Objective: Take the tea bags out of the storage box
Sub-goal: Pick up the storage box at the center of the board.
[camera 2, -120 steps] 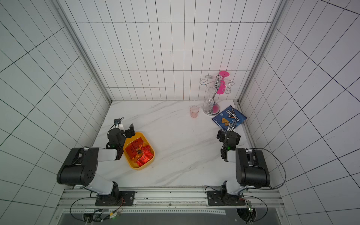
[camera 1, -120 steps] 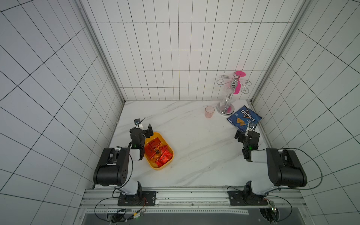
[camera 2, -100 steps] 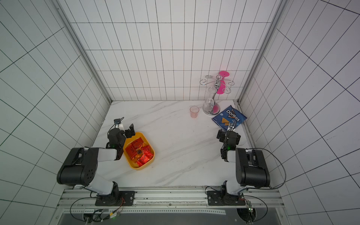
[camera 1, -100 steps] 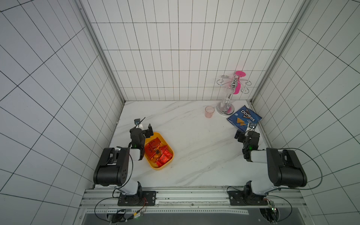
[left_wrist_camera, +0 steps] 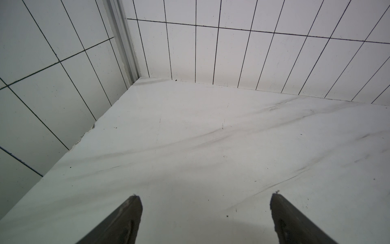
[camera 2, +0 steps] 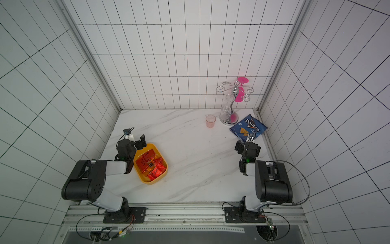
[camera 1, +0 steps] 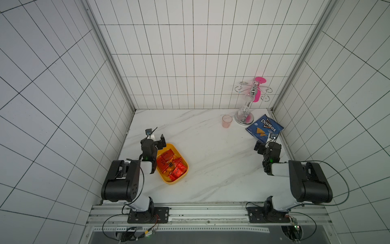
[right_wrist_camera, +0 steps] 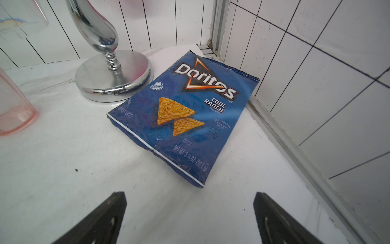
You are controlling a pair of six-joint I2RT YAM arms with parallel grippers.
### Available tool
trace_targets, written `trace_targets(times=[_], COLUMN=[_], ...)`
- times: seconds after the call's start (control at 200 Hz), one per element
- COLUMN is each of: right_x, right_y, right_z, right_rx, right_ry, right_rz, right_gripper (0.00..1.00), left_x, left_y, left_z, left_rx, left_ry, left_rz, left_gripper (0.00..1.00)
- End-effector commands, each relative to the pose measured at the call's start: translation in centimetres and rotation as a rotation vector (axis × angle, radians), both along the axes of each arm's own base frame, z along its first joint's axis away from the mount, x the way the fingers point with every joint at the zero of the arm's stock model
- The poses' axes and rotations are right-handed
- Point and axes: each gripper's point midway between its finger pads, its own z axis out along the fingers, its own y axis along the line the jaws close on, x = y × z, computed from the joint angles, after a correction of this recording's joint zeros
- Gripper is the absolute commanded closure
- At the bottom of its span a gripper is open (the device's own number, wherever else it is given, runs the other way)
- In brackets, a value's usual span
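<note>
Nothing is out so far: the tea bags [camera 1: 172, 166] all lie heaped in the storage box [camera 1: 171, 183], lower left of centre in both top views; the left tool [left_wrist_camera: 204, 201] gapes empty just beside it; the right tool [right_wrist_camera: 190, 198], spread and empty, faces the chip bag [right_wrist_camera: 185, 118].

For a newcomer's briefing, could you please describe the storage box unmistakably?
Start at the white marble table, then find the open left hand. Beside it lies the storage box: the only yellow tray, holding shiny tea bags.
</note>
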Motion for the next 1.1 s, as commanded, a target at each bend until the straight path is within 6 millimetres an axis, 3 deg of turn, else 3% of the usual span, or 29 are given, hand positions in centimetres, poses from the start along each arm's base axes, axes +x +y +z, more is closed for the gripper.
trace_targets(times=[0.0, 0.19, 0.26, 0.36, 0.425, 0.49, 0.53, 0.595, 0.63, 0.695, 0.725, 0.78, 0.85, 0.93, 1.009, 1.094], right_x=[1.1, 1.0, 1.0, 0.9, 0.4, -0.3, -0.6, -1.3, -1.7, -2.5, -2.7, -3.1, -4.2, -6.1, -8.5, -10.1], right_y=[0.4, 0.2, 0.1, 0.2, -0.1, 1.0, 1.3, 1.8, 2.3, 3.1, 4.1, 7.1, 12.3, 18.2, 23.3, 26.7], right_z=[1.0, 0.9, 0.9, 1.2, 3.1, 6.8, 9.7, 12.9, 13.7, 14.1, 14.2, 15.0, 16.5, 17.9, 17.9, 16.8], right_rx=[0.013, 0.035, 0.031, 0.022, -0.024, -0.044, 0.068, 0.284, 0.382, 0.501, 0.543, 0.627, 0.697, 0.669, 0.616, 0.572], right_ry=[-0.022, -0.026, -0.024, -0.033, -0.053, -0.045, -0.078, -0.103, -0.086, -0.046, -0.035, -0.021, 0.001, 0.071, 0.181, 0.278], right_rz=[0.021, 0.026, 0.024, 0.027, -0.026, -0.017, -0.04, -0.069, -0.069, -0.047, 0.001, 0.153, 0.386, 0.605, 0.795, 0.897], right_gripper=[0.01, 0.01, 0.01, 0.01, 0.01, 0.01, 0.01, 0.01, 0.01, 0.01, 0.01, 0.02, 0.17, 0.18, 0.18, 0.21], left_x=[0.2, -1.9, -3.1, -4.7, -5.9, -5.8, -6.1, -7.7, -9.1, -11.6, -12.9, -15.1, -17.7, -19.9, -21.9, -23.5], left_y=[0.7, 0.8, 1.3, 1.3, 1.5, -0.9, -2.2, -4.0, -4.6, -5.2, -5.2, -5.5, -5.6, -5.4, -5.4, -5.1], left_z=[0.2, 5.7, 8.5, 10.6, 10.4, 10.1, 9.3, 7.9, 7.1, 6.1, 5.7, 5.4, 5.5, 5.5, 4.9, 4.2], left_rx=[-0.007, 0.035, -0.146, -0.356, -0.521, -0.67, -0.744, -0.782, -0.788, -0.783, -0.785, -0.797, -0.766, -0.75, -0.765, -0.771], left_ry=[0.0, -0.088, -0.105, -0.067, -0.054, 0.005, 0.087, 0.258, 0.356, 0.487, 0.535, 0.59, 0.61, 0.586, 0.583, 0.596], left_rz=[0.042, 0.147, 0.231, 0.275, 0.345, 0.206, 0.151, 0.106, 0.117, 0.133, 0.163, 0.187, 0.195, 0.213, 0.23, 0.272], left_gripper=[0.02, 0.02, 0.01, 0.02, 0.01, 0.01, 0.02, 0.11, 0.14, 0.3, 0.37, 0.38, 0.37, 0.36, 0.35, 0.35])
